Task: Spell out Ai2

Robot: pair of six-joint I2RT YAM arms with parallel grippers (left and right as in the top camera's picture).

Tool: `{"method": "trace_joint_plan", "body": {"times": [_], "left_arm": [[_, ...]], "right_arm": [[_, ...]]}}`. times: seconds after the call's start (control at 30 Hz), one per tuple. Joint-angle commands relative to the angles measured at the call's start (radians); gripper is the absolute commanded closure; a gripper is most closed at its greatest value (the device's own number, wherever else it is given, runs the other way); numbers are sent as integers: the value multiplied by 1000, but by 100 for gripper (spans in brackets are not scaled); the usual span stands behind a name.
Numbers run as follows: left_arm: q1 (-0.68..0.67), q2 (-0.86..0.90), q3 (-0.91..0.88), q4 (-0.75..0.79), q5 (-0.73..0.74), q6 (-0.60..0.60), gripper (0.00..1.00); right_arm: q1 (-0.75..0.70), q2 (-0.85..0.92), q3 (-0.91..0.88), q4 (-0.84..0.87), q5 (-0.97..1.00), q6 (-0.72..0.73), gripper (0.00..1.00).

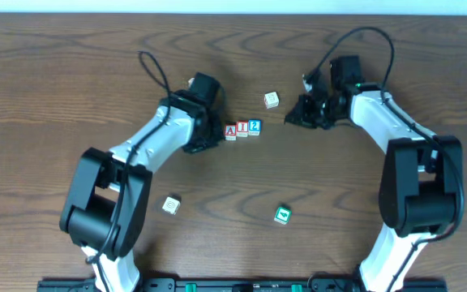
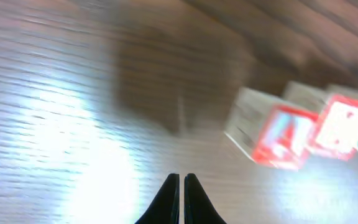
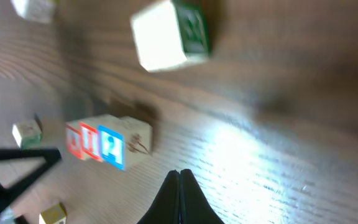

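Note:
Three letter blocks stand in a touching row at the table's middle: a red A block [image 1: 231, 130], a red I block [image 1: 242, 129] and a blue 2 block [image 1: 254, 126]. My left gripper [image 1: 215, 135] is shut and empty, just left of the A block. In the blurred left wrist view its fingertips [image 2: 181, 178] are closed, with the A block [image 2: 278, 134] and the I block [image 2: 340, 124] up to the right. My right gripper [image 1: 290, 120] is shut and empty, to the right of the 2 block. In the right wrist view its tips [image 3: 179, 173] are closed, right of the 2 block [image 3: 112, 147].
A beige block [image 1: 272, 100] lies behind the row. A white block [image 1: 171, 204] lies front left and a green block [image 1: 282, 215] front right. The right wrist view shows a white block with a green face [image 3: 169, 34] at the top.

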Motion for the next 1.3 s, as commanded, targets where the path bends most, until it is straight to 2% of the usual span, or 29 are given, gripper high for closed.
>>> {"method": "trace_joint_plan", "body": {"times": [0.0,0.27,1.27], "left_arm": [[-51,-12,-1,-2,-72,74,94],[-124,-11,-1,23,-127,89,94],[-134,62,-2,130,-132,97,94]], "right_arm": [[-8,-46,44,-4,29,-32,98],[-9,-54,92,-15,35,-32,99],[-9,-54,92,-48,35,-29,98]]}}
